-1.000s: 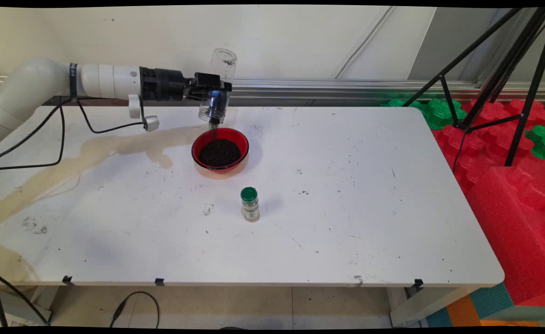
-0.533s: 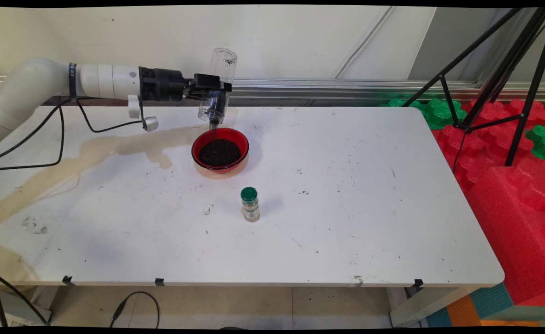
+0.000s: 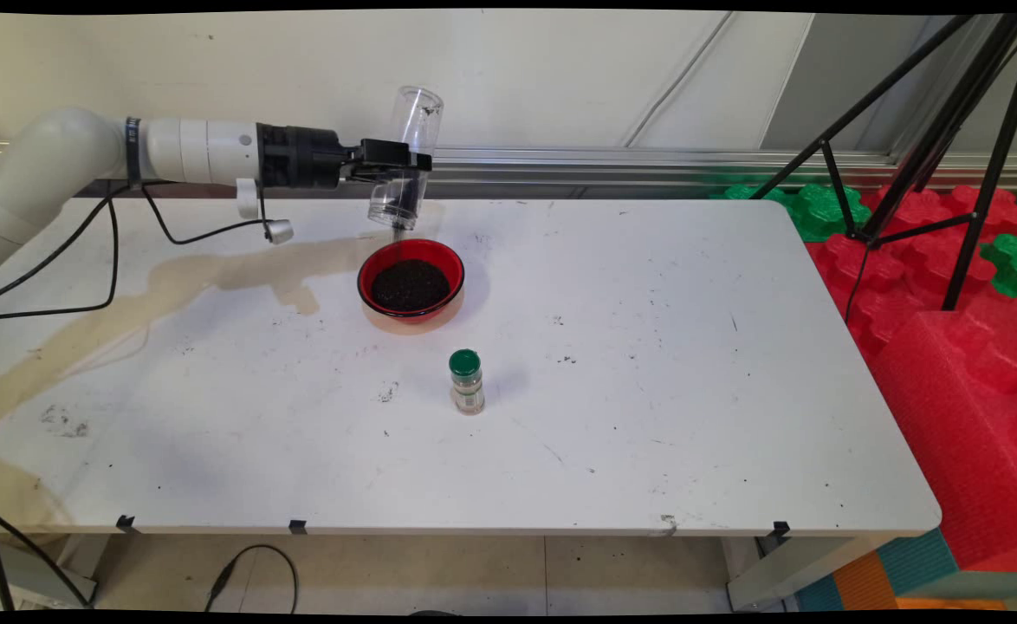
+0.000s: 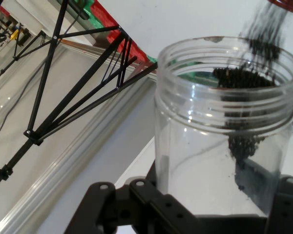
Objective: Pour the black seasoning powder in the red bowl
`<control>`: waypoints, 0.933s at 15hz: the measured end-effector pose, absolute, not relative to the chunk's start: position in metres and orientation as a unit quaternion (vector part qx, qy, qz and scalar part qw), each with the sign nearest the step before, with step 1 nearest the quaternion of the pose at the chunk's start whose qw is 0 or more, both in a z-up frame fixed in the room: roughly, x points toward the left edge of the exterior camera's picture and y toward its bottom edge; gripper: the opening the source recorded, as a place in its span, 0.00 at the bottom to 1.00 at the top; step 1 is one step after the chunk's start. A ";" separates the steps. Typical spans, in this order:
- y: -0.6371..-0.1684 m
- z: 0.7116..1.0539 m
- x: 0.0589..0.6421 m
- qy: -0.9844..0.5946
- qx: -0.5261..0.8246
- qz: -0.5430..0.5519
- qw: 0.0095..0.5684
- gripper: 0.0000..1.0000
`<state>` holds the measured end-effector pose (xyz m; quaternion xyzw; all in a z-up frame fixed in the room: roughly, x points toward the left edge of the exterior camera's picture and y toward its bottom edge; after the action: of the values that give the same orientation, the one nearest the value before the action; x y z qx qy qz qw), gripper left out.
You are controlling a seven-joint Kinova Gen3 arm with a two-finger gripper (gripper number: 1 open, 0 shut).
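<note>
My gripper point(image 3: 403, 163) is shut on a clear plastic jar point(image 3: 406, 154) and holds it upside down, mouth tilted downward, above the far rim of a red bowl point(image 3: 411, 279). Dark grains fill the bowl's middle. A thin stream of the same grains falls from the jar's mouth toward the bowl. In the hand view the jar point(image 4: 224, 131) fills the right half, gripped between the black fingers point(image 4: 151, 204), with dark grains clinging near its threaded mouth and spilling out past the rim.
A small spice bottle with a green cap point(image 3: 466, 381) stands upright in front of the bowl. A brownish stain runs across the table's left part point(image 3: 171, 286). A black tripod point(image 3: 924, 130) and red and green foam blocks point(image 3: 950, 286) stand at the right.
The jar has tipped a little further, its bottom now leaning more to the right, and the hand rose slightly. The stream of grains has thinned.
</note>
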<state>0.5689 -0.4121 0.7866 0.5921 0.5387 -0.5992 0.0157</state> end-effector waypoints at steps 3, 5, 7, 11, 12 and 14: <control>-0.411 0.788 0.569 0.527 0.600 -0.602 0.024 0.00; -0.410 0.789 0.569 0.521 0.604 -0.603 0.028 0.00; -0.409 0.790 0.569 0.515 0.607 -0.604 0.032 0.00; -0.406 0.792 0.569 0.499 0.616 -0.608 0.042 0.00; -0.405 0.792 0.569 0.495 0.619 -0.608 0.045 0.00; -0.404 0.793 0.569 0.489 0.622 -0.609 0.048 0.00</control>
<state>0.5689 -0.4040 0.7929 0.6223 0.4893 -0.6091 0.0482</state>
